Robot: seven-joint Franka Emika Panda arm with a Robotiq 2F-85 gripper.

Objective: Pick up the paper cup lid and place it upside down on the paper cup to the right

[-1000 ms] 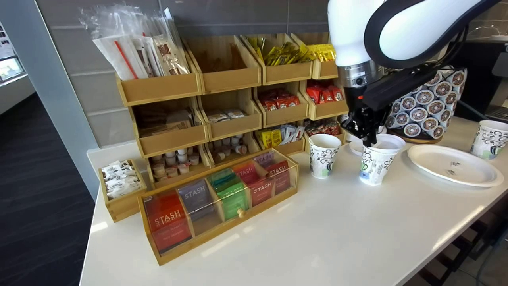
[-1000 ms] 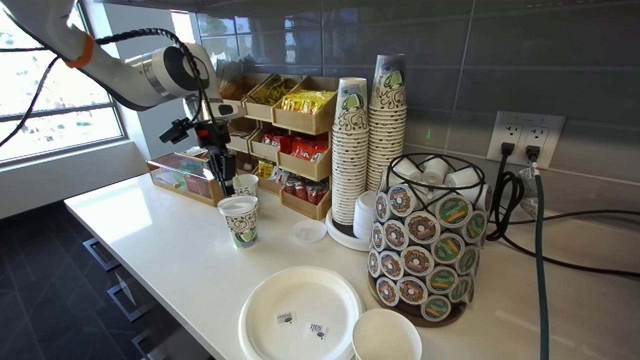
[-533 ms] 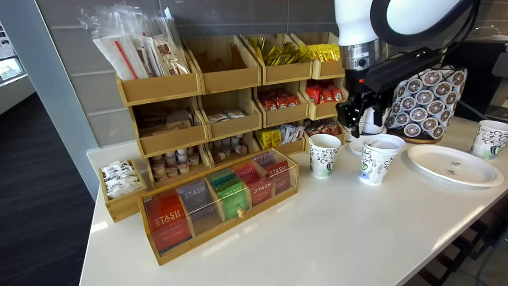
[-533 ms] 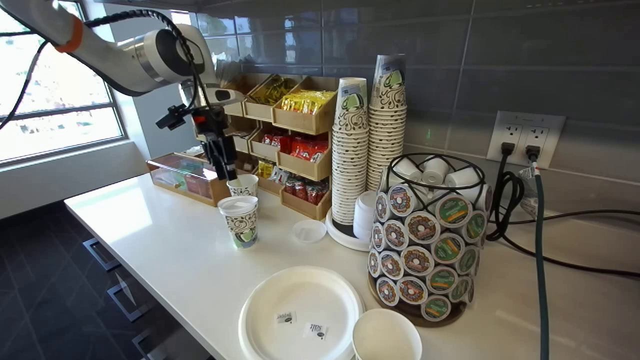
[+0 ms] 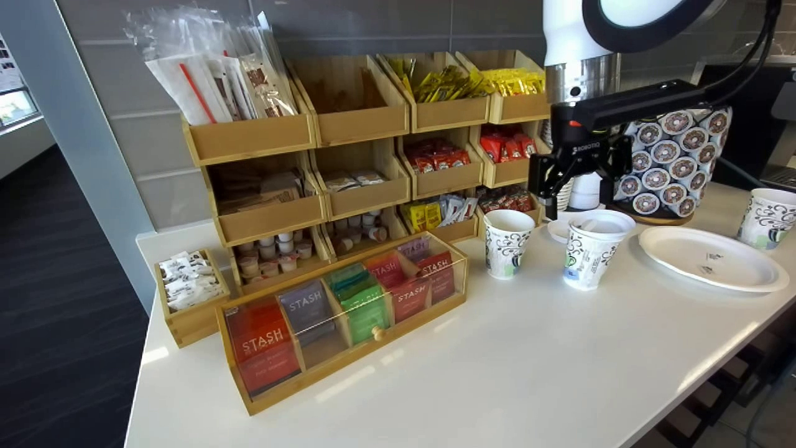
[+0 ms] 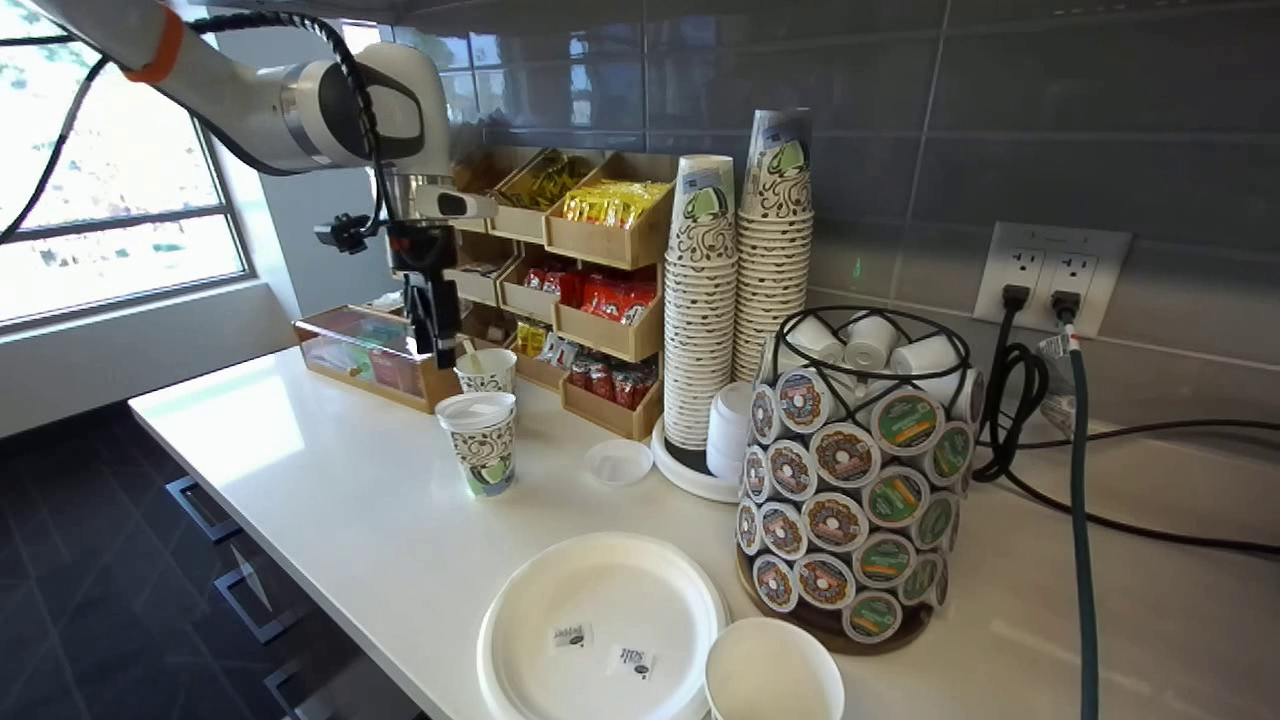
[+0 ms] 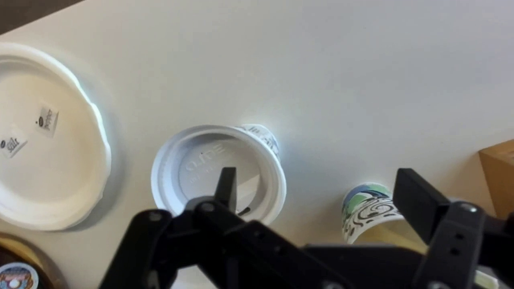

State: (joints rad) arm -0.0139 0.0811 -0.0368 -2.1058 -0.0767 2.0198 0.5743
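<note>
The white paper cup lid [image 5: 602,223] rests across the mouth of the printed paper cup [image 5: 586,266], sunken centre facing up. From above, the wrist view shows the lid's [image 7: 200,162] raised ring and embossed letters; only a bit of the cup [image 7: 261,134] peeks out beyond the rim. Whether the lid sits flush all round, I cannot tell. My gripper [image 5: 578,202] hangs above and behind the cups, upright. Its jaws stand wide apart in the wrist view, nothing between them. One of its fingers [image 7: 227,186] overlaps the lid in that picture.
A similar cup [image 5: 507,244] with something inside stands beside the lidded one. On the counter lies another white lid [image 6: 618,462]. White plates [image 6: 605,620], a third cup [image 6: 775,670], a pod rack [image 6: 850,500], tall cup stacks [image 6: 700,330] and wooden bins [image 5: 360,124] surround the area.
The gripper has opened wide, risen off the lid and straightened from a tilt to upright. The lid has stayed on the cup, and the cups have not moved.
</note>
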